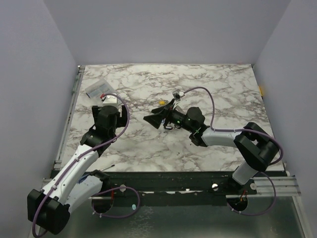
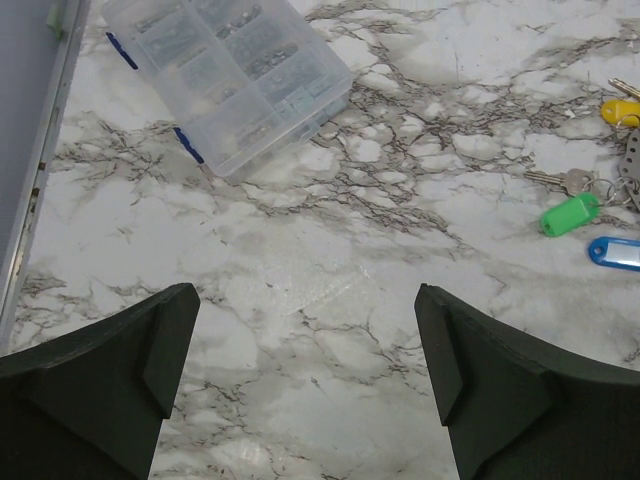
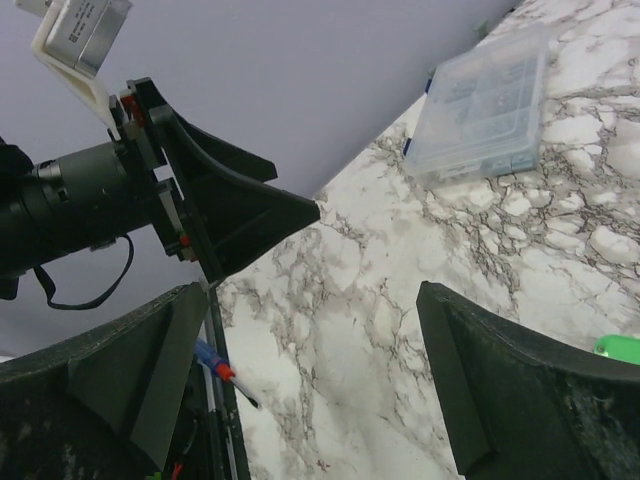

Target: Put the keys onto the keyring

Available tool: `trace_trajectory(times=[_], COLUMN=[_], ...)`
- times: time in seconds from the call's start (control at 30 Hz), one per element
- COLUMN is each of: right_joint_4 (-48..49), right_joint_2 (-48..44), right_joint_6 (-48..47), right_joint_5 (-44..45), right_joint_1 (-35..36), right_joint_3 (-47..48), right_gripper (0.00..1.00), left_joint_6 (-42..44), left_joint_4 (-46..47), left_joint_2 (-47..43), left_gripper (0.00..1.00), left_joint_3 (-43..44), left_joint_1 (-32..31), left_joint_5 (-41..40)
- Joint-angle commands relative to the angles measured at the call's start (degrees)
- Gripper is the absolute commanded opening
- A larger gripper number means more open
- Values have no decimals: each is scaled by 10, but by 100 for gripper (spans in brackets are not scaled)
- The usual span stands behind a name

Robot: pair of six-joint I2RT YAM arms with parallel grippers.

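Marble-print table [image 1: 223,89] bearing keys [image 2: 570,213]; lilac walls [image 1: 163,29].

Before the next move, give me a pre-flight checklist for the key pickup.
1. Left gripper open, empty: ok.
2. Right gripper open, empty: ok.
3. Keys located: ok. The green key, blue key and yellow key lie on the table.
4. Keys apart from the clear box: ok.
5. Keyring identified: cannot tell.
6. Key in grasp: not ok, none held.
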Motion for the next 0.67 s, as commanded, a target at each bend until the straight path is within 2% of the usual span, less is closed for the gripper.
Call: trace_trajectory(times=[0.0,0.4,0.63], right_joint_4=[26,42,-40], right_joint_2=[-22,-21,-21], right_joint_6=[-13,-20,-10], right_joint_5=[-17,-44,2], right_joint_1=[0,-5,-6], right_joint_3=[-17,-24,2], right_gripper=[100,100,100], left_joint_6=[16,20,22], left_joint_4=[18,25,26], left_joint_2=[-12,-13,-17], left_gripper=[99,99,99], left_joint_3=[-10,-16,-17], left_joint_1=[5,13,16], left_joint_5=[-46,-60,-63])
